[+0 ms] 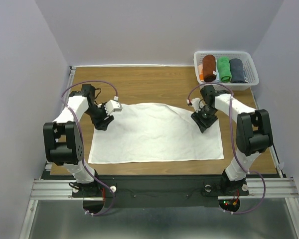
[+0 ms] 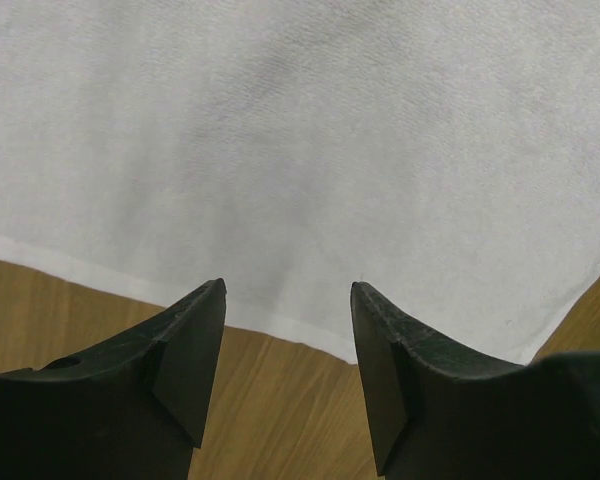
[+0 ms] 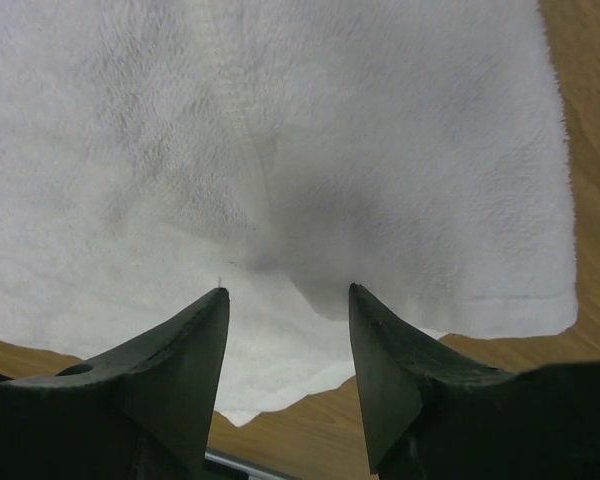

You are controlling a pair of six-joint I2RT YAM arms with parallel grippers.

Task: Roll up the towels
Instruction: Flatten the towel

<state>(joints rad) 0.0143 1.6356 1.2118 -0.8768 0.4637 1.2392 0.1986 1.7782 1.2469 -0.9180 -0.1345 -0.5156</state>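
The white towel [image 1: 154,132] lies spread flat in the middle of the wooden table, with a slight ridge near its far right corner. The dark slate towel [image 1: 237,70] sits rolled in the basket. My left gripper [image 1: 103,122] hovers at the white towel's far left edge. In the left wrist view it [image 2: 288,290] is open, bare wood between its fingers and the towel [image 2: 310,150] hem just past the tips. My right gripper [image 1: 203,122] is over the towel's far right part. In the right wrist view it [image 3: 288,295] is open, a low fold of towel [image 3: 380,180] below it.
A white basket [image 1: 252,65] stands at the back right corner, holding rolled rust-brown [image 1: 209,68] and green [image 1: 224,69] towels beside the dark one. Bare wood [image 1: 139,82] runs behind the white towel and along its sides.
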